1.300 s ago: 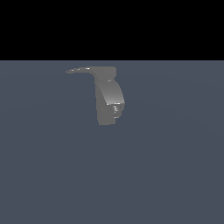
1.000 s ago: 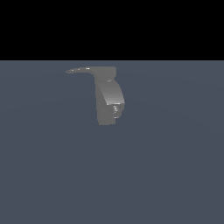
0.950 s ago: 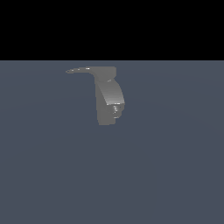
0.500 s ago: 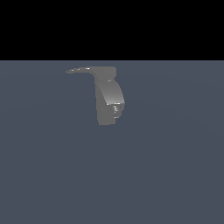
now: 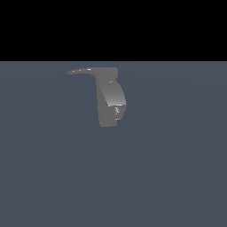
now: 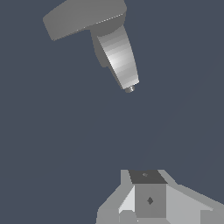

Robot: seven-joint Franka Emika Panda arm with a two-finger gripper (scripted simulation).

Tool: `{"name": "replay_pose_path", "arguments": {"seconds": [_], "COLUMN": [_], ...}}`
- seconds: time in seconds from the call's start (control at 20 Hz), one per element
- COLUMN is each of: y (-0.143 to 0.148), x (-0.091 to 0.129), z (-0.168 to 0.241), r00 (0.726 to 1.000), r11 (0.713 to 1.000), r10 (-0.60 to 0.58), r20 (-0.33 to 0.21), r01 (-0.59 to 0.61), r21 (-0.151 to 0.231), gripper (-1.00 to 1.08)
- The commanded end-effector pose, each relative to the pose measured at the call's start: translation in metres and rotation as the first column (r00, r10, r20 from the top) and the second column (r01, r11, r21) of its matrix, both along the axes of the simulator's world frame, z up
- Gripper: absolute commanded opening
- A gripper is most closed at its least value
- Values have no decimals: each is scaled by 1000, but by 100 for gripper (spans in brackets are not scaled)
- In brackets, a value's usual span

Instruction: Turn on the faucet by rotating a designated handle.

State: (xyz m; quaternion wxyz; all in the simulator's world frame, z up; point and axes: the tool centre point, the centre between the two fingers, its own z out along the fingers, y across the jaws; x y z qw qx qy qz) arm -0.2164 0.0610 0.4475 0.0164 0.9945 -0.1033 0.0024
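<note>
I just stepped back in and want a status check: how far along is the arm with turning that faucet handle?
Nothing looks done yet. In the exterior view the faucet stands alone, its handle sticking out toward that view's left with no arm in sight. In hand: the wrist view shows the pincer apart from the faucet, touching nothing; whether it is open cannot be told. Left: reach the handle, make contact and rotate it.

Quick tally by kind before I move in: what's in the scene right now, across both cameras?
Faucet: 1 (grey, spout curving downward)
Handle: 1 (thin grey lever on the faucet's top, pointing to the exterior view's left)
Gripper: 1 (seen only in the wrist view, apart from the faucet; jaw state unclear)
Total: 3
</note>
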Motion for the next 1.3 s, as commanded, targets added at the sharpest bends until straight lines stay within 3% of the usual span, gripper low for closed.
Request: {"name": "replay_pose_path", "arguments": {"seconds": [0.0, 0.6, 1.25], "y": [12, 62, 100], "x": [8, 58, 122], "z": [-8, -46, -85], "r00": [999, 961, 866], "r11": [999, 961, 866], "r10": [-49, -276, -500], "r20": [0, 1, 0], "r01": [49, 276, 500], "r21": [2, 12, 23], "gripper": [-100, -100, -100]}}
